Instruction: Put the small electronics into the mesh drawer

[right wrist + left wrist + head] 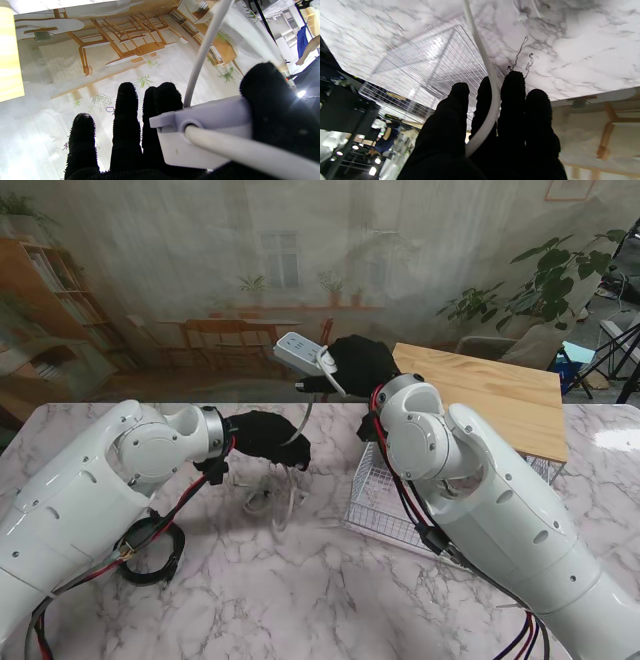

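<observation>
Two hands gripping | right hand (pixel 358 363): power strip (pixel 298 352) | left hand (pixel 268 436): cord (pixel 485 75) | no legible writing

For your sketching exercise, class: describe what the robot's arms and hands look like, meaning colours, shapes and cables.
Both arms are glossy white, built of rounded, bulky segments with round joint caps. Red and black cables run outside each arm. The left robot hand and right robot hand are five-fingered, in fuzzy black gloves.

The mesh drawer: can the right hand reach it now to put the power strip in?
Probably yes. The right hand holds the power strip raised, farther from me than the mesh drawer, whose top is open. Its white cable runs to the left hand and may tug.
</observation>
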You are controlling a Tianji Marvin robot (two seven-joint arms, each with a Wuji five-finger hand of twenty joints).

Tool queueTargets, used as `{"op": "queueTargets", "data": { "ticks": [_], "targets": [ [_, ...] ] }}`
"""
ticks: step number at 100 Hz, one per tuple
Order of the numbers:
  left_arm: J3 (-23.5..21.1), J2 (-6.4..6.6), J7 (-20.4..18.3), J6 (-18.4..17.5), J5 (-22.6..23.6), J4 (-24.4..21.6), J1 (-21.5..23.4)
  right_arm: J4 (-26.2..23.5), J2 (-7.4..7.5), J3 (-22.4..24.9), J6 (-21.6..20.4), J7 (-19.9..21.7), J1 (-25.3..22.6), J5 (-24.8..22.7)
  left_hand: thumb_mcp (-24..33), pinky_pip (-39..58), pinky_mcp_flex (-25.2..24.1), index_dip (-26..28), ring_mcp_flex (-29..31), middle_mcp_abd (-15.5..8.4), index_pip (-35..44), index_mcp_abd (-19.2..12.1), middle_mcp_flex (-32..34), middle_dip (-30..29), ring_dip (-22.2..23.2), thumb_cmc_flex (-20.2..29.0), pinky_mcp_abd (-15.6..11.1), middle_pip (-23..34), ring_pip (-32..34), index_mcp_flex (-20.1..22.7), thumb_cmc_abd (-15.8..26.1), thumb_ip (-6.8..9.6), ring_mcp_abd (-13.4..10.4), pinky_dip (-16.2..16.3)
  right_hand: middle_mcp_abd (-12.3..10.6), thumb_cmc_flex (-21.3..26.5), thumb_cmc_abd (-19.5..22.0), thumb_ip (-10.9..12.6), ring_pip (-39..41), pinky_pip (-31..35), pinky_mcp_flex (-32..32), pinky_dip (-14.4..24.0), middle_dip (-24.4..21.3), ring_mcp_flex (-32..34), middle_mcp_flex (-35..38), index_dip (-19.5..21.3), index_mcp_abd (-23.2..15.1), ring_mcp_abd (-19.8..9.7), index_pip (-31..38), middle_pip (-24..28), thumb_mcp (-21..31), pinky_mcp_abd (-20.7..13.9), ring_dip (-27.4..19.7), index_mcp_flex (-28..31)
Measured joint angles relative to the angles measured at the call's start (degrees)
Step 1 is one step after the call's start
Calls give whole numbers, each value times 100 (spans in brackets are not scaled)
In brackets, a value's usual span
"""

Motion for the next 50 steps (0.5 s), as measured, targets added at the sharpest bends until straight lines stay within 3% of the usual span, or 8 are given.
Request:
{"op": "queueTargets", "data": {
  "ticks": [9, 20, 25, 32, 41, 50],
  "targets": [
    [87, 86, -294, -173, -92, -169, 6, 73, -7, -24, 26, -15, 4, -2, 0, 53, 3, 51, 1, -19, 34, -4, 6, 112, 58, -3, 5, 67, 58, -1, 0, 0, 1, 2, 1, -2, -5, 0, 0, -11, -20, 0, 0, 0, 0, 0, 1, 0, 0, 5, 0, 0, 0, 6],
    [330, 179, -302, -557, 179, -225, -74, 131, -27, -50, 105, -48, 9, 77, 0, 58, 16, 63, 5, -82, 50, -56, 8, 129, 69, -4, 5, 75, 68, 0, -68, 0, 1, 4, 7, -4, -7, 0, 0, -22, -50, 0, 0, 0, 0, 0, 2, 0, 0, 10, 0, 0, 0, 8],
    [476, 197, -278, -553, 343, -212, -149, 142, -34, -54, 122, -53, 10, 104, 0, 59, 29, 70, 6, -82, 62, -57, 8, 129, 71, -5, 5, 75, 69, -1, -68, 0, 1, 4, 8, -4, -7, 0, 0, -25, -50, 0, 0, 0, 0, 0, 4, 0, 0, 10, 0, 0, 1, 9],
    [602, 192, -275, -393, 240, -156, -221, 152, -34, -67, 122, -62, 18, 93, 0, 58, 29, 74, 6, -43, 63, -57, 8, 127, 112, -5, 5, 75, 70, -1, -68, 0, 1, 4, 11, -4, -7, 0, 0, -26, -50, 0, 0, 0, 0, 0, 5, 0, 0, 12, 0, 0, 1, 8],
    [516, 165, -284, -326, -42, -127, -156, 164, -33, -69, 112, -71, 37, 7, 0, 59, 29, 79, 6, 2, 63, -57, 8, 138, 131, -5, 5, 75, 70, -1, -68, 0, 1, 6, 12, -4, -7, 0, 0, -27, -51, 0, 0, 0, 0, 0, 6, 0, 0, 12, 0, 0, 1, 8],
    [121, 149, -286, -619, 41, -326, 145, 171, -28, -70, 109, -71, 44, -61, 0, 69, 30, 117, 7, 3, 74, -57, 9, 247, 141, -5, 5, 91, 108, -1, -68, 0, 2, 8, 12, -4, -7, 0, 0, -31, -51, 0, 0, 0, 0, 0, 7, 0, 0, 13, 0, 0, 1, 8]
  ]
}}
